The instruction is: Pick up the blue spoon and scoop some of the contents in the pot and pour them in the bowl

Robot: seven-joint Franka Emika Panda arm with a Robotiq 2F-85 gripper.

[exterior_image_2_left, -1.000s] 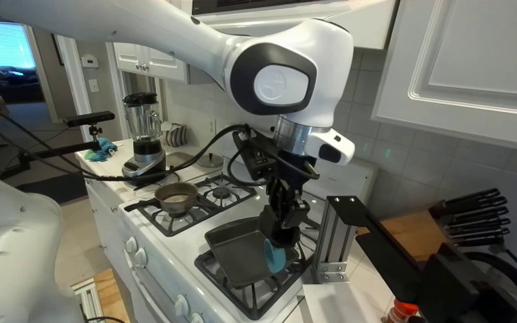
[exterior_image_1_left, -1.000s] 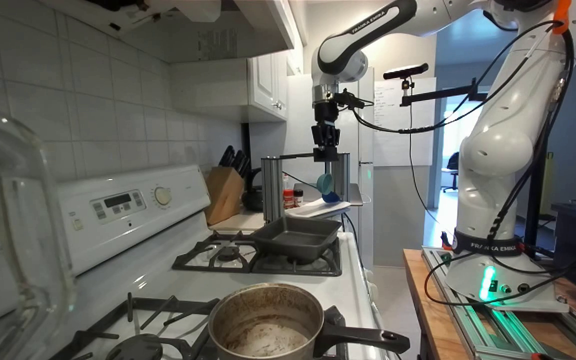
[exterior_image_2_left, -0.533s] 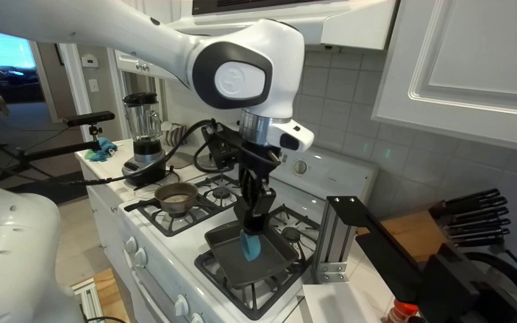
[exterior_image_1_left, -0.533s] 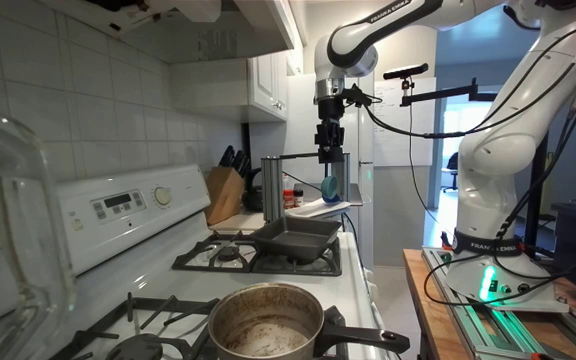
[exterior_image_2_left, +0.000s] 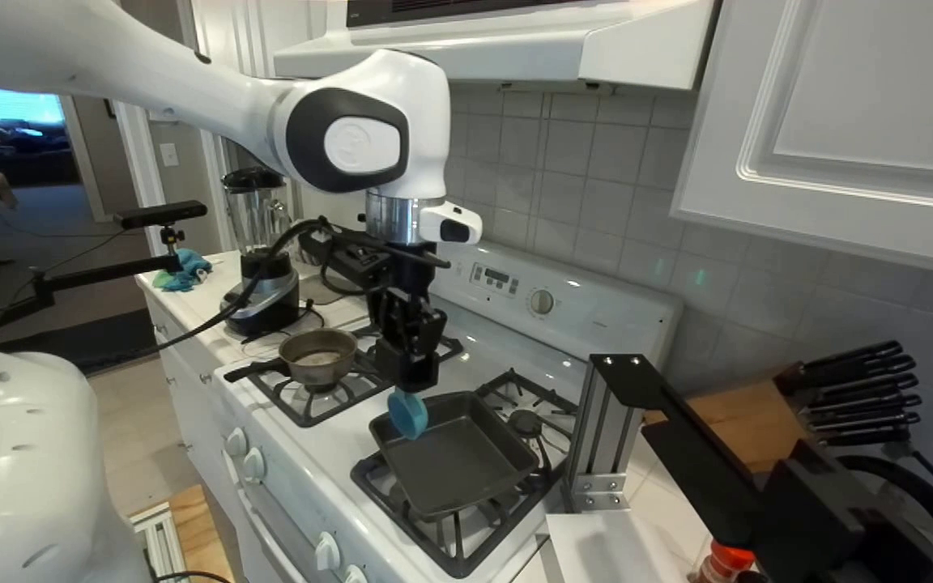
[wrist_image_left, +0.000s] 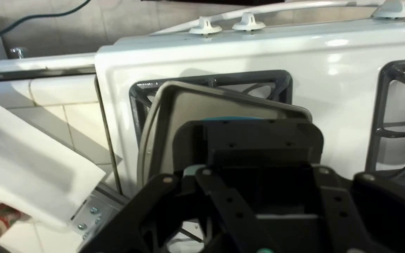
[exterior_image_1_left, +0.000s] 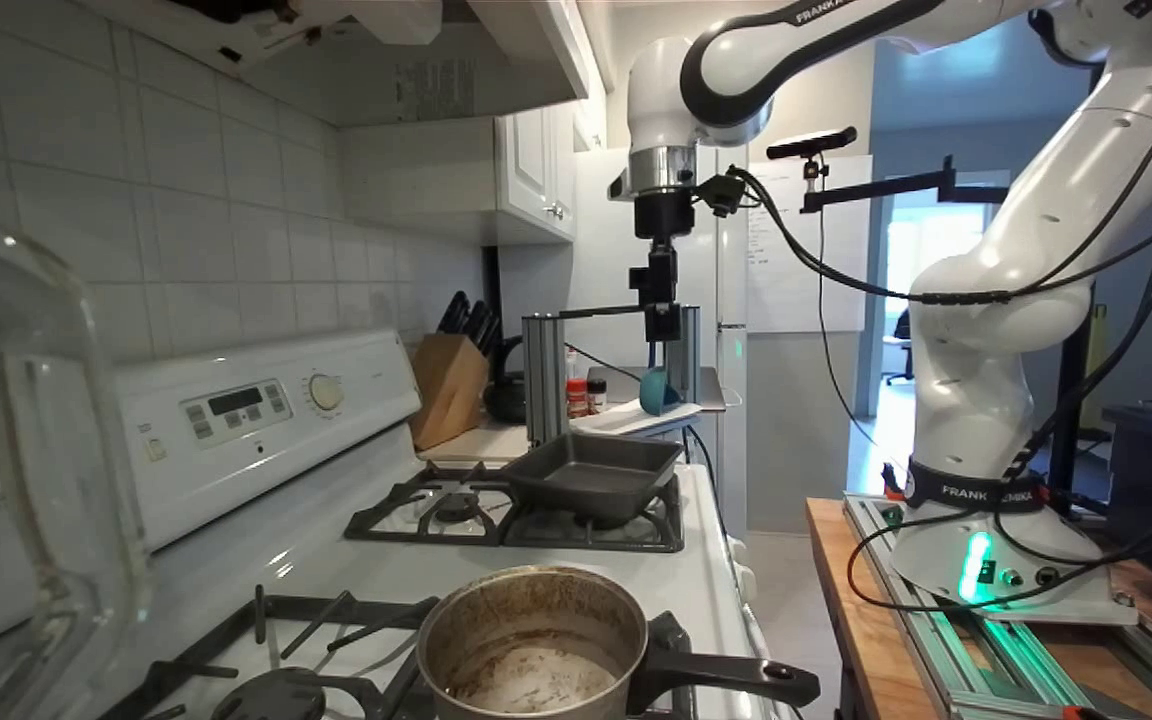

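My gripper (exterior_image_1_left: 663,325) is shut on the blue spoon (exterior_image_1_left: 652,392), whose round teal end hangs below the fingers; its handle is mostly hidden in the jaws. In an exterior view the gripper (exterior_image_2_left: 406,372) and the spoon (exterior_image_2_left: 408,414) hang above the left edge of the black pan. In the wrist view the gripper (wrist_image_left: 248,144) hides all but a blue sliver of the spoon (wrist_image_left: 230,118). The steel pot (exterior_image_1_left: 466,625) stands on a burner, apart from the spoon; it also shows in an exterior view (exterior_image_2_left: 319,374). Its floor looks pale and stained. I cannot make out a bowl.
A square black pan (exterior_image_2_left: 466,470) sits on the nearer burner grate. A metal post with a black bracket (exterior_image_2_left: 604,437) stands beside the stove. A knife block (exterior_image_1_left: 449,385) is at the back. A blender (exterior_image_2_left: 264,267) stands beyond the pot. A range hood (exterior_image_2_left: 466,57) hangs above.
My gripper has carried the spoon leftward across the black pan in an exterior view, towards the pot's side. The gripper and spoon have turned about the vertical. The pot and pan have not moved.
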